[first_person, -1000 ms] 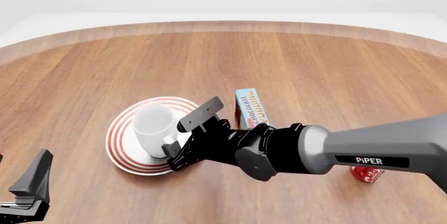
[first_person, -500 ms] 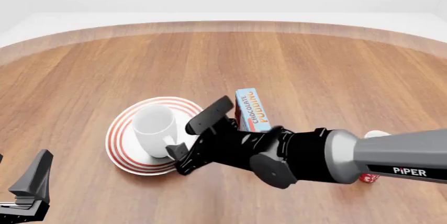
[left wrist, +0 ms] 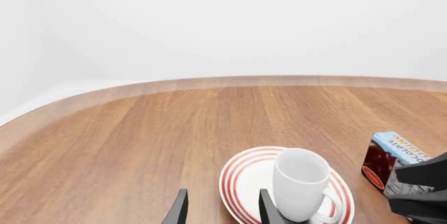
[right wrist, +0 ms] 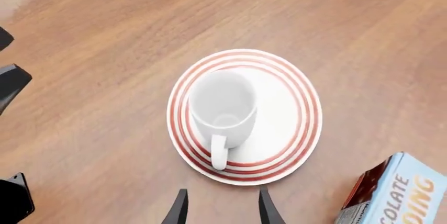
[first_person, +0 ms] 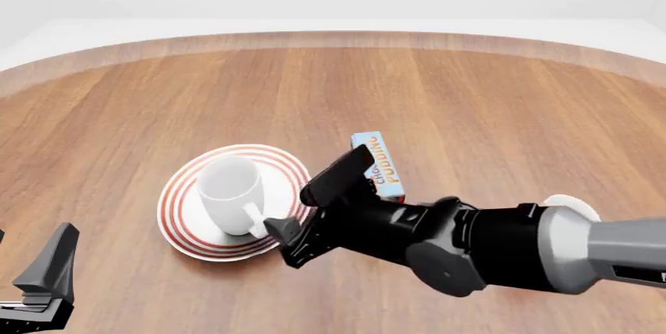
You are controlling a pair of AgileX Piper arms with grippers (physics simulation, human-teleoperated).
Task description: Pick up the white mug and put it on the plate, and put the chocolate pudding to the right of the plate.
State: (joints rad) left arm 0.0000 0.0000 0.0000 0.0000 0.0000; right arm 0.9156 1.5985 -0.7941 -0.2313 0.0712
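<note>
Wooden table (first_person: 469, 100), white mug (first_person: 231, 193) upright on plate (first_person: 182, 229); both arms' fingers spread, mug's hollow visible only from right wrist

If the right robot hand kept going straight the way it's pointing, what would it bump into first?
Probably the white mug on the plate. In the wrist view the right gripper aims at the mug's handle, jaws open. If it runs low, it might meet the plate's rim first.
</note>
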